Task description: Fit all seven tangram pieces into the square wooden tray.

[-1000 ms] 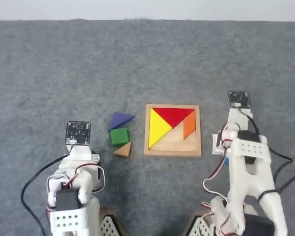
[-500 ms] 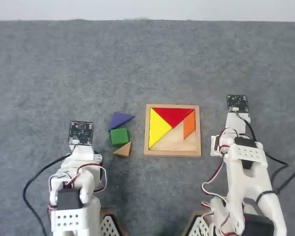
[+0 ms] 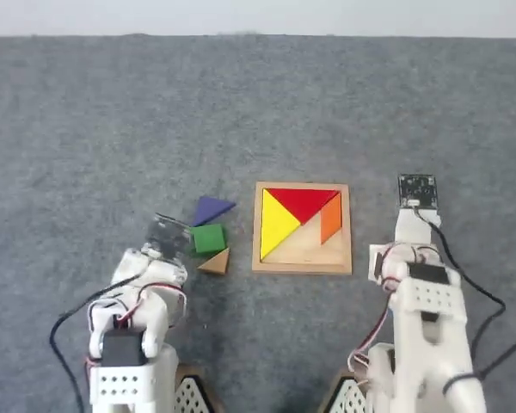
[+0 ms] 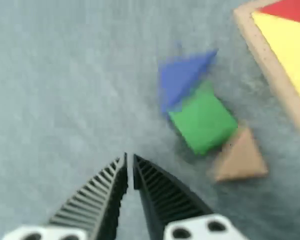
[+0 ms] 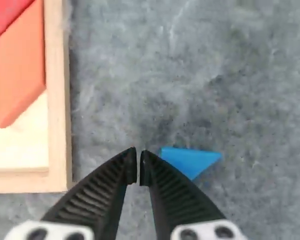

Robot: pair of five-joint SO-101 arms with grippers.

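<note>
Grey carpet (image 3: 86, 129), tray (image 3: 303, 268), orange piece (image 3: 330, 219) lengthwise along its right wall

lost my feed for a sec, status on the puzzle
Left gripper and right gripper shut, empty. Tray holds three pieces. Green square, purple triangle, tan triangle loose beside it; blue triangle by right gripper.

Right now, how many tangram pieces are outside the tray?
4. Left of the tray, clustered: dark blue triangle, green square, tan triangle. Right of it: light blue triangle, by the right tool.
</note>
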